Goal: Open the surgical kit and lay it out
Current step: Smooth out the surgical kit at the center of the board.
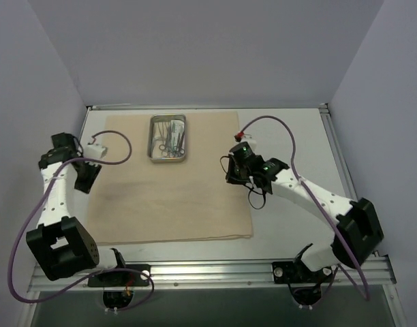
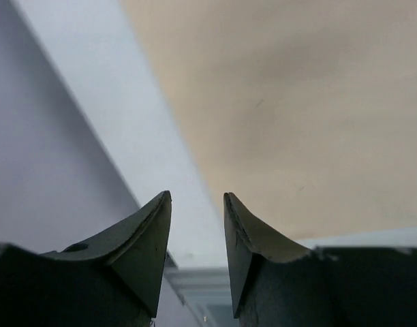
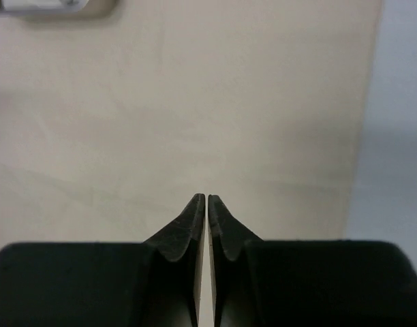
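Top external, left to right: left fingers apart, empty, at left edge of beige cloth wrap spread flat on tabletop; steel tray holding instruments on wrap's far middle; right fingers nearly together above wrap's right edge.

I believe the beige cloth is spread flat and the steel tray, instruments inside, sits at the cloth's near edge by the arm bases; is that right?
Not quite: the top external view shows the steel tray at the far edge of the beige cloth, away from the arm bases. The cloth is spread flat, and the instruments are inside the tray.
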{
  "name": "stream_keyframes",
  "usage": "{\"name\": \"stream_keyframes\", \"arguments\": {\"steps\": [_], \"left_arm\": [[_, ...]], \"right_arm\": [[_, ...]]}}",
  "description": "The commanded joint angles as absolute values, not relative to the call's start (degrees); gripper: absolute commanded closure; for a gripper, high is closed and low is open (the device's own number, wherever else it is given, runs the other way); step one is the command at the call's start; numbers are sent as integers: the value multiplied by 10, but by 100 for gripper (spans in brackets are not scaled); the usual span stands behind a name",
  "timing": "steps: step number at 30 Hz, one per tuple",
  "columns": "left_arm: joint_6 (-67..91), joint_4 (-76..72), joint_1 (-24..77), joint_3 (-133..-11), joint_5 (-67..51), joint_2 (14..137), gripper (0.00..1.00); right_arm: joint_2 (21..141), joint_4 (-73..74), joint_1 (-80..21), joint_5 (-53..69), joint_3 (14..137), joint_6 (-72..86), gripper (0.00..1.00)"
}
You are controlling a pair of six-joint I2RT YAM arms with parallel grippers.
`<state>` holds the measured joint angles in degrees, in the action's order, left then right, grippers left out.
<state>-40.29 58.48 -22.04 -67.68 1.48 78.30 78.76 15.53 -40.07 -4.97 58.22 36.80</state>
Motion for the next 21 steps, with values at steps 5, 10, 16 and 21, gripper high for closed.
{"name": "stream_keyframes", "arguments": {"steps": [5,10,16,21], "left_arm": [[-232,474,111,-656,44,841,58],[-213,350,207,-642,121,907,62],[-240,291,242,-585,139,981,64],[-280,292,255,-538,147,953,65]], "right_arm": [[1051,-87,-363,81,729,300,100],[1193,-110,-352,110,810,308,100],[1221,-123,-327,83,781,344,100],[1223,-120,-287,62,744,380,100]]}}
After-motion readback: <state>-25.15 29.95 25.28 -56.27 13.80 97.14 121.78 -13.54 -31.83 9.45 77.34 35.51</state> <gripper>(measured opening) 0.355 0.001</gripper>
